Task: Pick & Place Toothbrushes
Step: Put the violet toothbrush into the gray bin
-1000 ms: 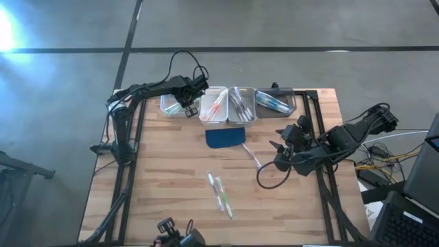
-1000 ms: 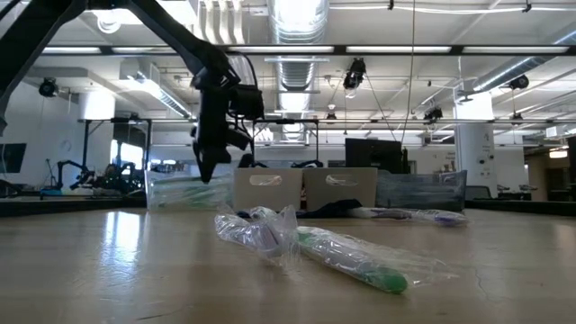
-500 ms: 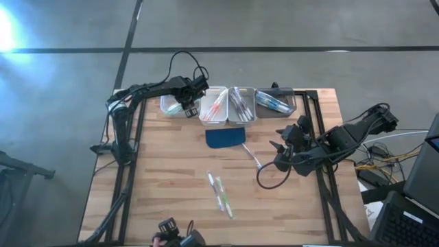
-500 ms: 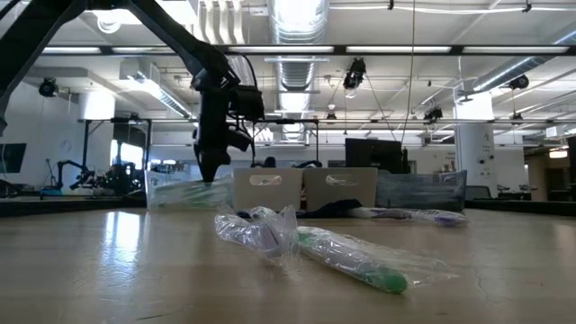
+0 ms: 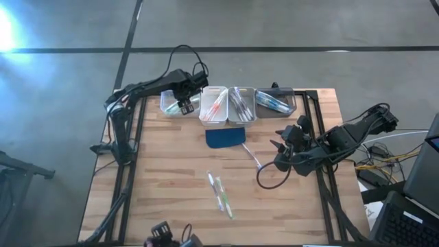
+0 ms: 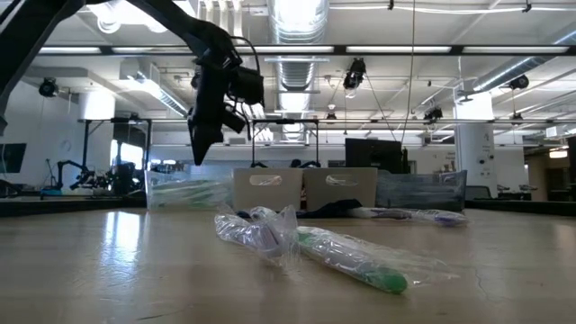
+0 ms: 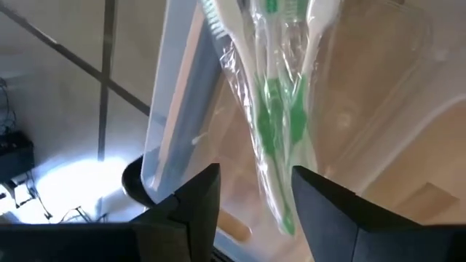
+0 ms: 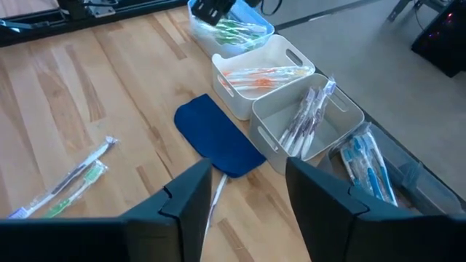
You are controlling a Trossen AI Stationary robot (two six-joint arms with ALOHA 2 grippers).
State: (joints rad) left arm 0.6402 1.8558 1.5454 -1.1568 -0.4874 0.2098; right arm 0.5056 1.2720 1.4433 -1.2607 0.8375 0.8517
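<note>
Both arms are dark, nearly black, built of slim jointed links. The left arm [image 5: 140, 89] shows in the upper left of the high view, with a thin black cable [image 5: 184, 56] looping above its wrist end; its base joint carries a small pale patch with a touch of red. In the low view the same arm reads as a black silhouette with blocky wrist housings and loose wires. The right arm [image 5: 343, 137] at the right edge of the high view is bulkier around its joints, with a black cable loop [image 5: 271, 177] curling at its lower end. In each wrist view, two matte black fingers [image 7: 193, 207] have flat, angular faces
</note>
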